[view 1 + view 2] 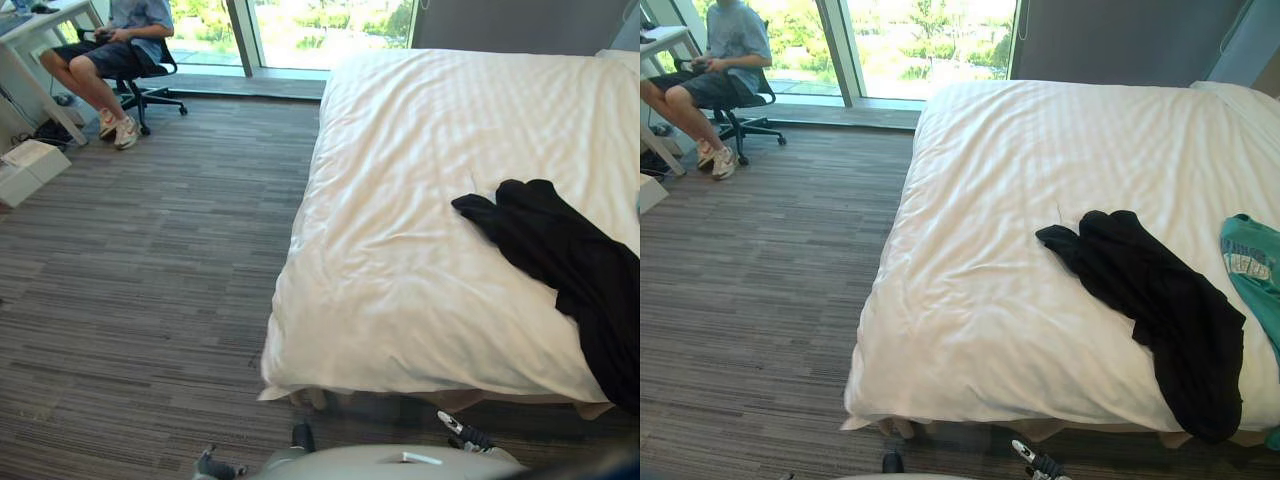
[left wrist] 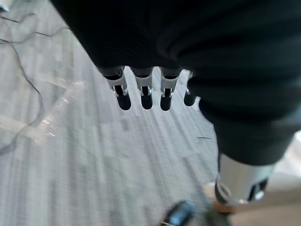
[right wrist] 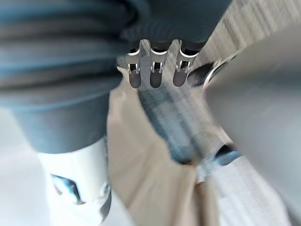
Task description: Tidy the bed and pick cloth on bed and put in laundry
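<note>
Black cloth (image 1: 1160,300) lies on the white bed (image 1: 980,260), a teal cloth (image 1: 1252,262) near it; left robot hand (image 2: 143,93) and right robot hand (image 3: 155,75) hang loosely open, holding nothing

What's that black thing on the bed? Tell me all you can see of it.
A black cloth, soft and matte, probably a garment, lies crumpled on the bed's white cover. It runs slantwise from the bed's middle to the near edge on the robot's right, where its end seems to hang over. A narrower part, perhaps a sleeve, points left. A teal cloth lies close beside it.
</note>
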Motion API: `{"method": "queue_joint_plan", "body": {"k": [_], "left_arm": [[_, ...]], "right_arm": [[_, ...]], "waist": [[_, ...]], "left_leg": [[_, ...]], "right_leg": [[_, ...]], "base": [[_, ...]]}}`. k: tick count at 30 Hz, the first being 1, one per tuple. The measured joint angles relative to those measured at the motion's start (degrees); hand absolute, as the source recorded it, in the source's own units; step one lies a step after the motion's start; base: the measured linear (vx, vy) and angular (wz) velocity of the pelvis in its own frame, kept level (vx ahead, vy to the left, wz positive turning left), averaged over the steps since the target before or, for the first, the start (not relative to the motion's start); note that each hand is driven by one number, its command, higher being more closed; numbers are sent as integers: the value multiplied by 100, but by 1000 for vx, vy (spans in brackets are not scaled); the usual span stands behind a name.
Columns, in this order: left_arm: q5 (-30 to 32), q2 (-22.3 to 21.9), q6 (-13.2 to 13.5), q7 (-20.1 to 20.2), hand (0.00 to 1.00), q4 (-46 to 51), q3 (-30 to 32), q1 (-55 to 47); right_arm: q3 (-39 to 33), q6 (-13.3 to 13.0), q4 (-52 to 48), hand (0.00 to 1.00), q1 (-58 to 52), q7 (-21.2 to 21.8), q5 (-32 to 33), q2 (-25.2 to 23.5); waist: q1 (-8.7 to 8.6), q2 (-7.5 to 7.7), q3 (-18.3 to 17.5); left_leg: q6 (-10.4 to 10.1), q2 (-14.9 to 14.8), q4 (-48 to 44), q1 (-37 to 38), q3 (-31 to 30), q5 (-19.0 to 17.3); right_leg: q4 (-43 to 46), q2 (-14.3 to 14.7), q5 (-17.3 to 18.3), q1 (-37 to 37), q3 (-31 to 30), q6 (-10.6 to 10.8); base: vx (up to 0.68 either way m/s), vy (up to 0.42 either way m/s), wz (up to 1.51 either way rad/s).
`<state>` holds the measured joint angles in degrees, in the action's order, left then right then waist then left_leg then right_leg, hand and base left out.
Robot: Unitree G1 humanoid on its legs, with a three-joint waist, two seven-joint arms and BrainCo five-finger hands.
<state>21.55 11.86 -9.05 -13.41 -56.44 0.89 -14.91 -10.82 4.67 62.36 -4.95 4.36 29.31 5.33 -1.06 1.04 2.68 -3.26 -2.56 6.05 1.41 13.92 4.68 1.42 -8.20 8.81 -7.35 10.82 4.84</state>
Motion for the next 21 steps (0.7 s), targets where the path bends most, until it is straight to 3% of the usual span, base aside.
{"method": "queue_joint_plan", "body": {"k": [3, 7, 8, 12, 21], "left_arm": [[31, -106, 143, 251, 0, -110, 275, 47], [-422, -375, 704, 315, 0, -109, 423, 52], [-604, -393, 788, 310, 0, -106, 456, 81], [-1117, -385, 1012, 468, 0, -100, 470, 272], [-1404, -373, 930, 423, 0, -104, 230, 471]], "right_arm": [[-27, -247, 54, 0, 10, -135, 157, -56], [-392, -718, 50, 0, 12, -559, 457, -75], [-524, -846, 35, 100, 15, -719, 562, -69], [-1090, -1275, -292, 100, 131, -1375, 843, 0], [-1535, -2166, -932, 100, 685, -1983, 551, 210]], "waist": [[-5, -56, 43], [21, -102, 97], [26, -87, 101], [32, -65, 114], [32, 41, 172]], "left_leg": [[-13, 0, 3, 114, 24, -23], [-23, -22, 4, 165, 112, -66], [-25, -25, 4, 165, 120, -76], [-24, -18, 3, 160, 137, -128], [-63, -17, -26, 188, 288, -211]], "right_leg": [[-38, -8, -1, -113, -7, 4], [-45, -5, 2, -123, -63, 7], [-53, -3, 5, -123, -68, 7], [-76, -17, 27, -122, -82, 26], [-64, -13, 0, -89, -164, 55]], "base": [[-13, 5, -8], [-15, -4, -9], [12, -6, -3], [39, -7, -2], [92, -16, -6]]}}
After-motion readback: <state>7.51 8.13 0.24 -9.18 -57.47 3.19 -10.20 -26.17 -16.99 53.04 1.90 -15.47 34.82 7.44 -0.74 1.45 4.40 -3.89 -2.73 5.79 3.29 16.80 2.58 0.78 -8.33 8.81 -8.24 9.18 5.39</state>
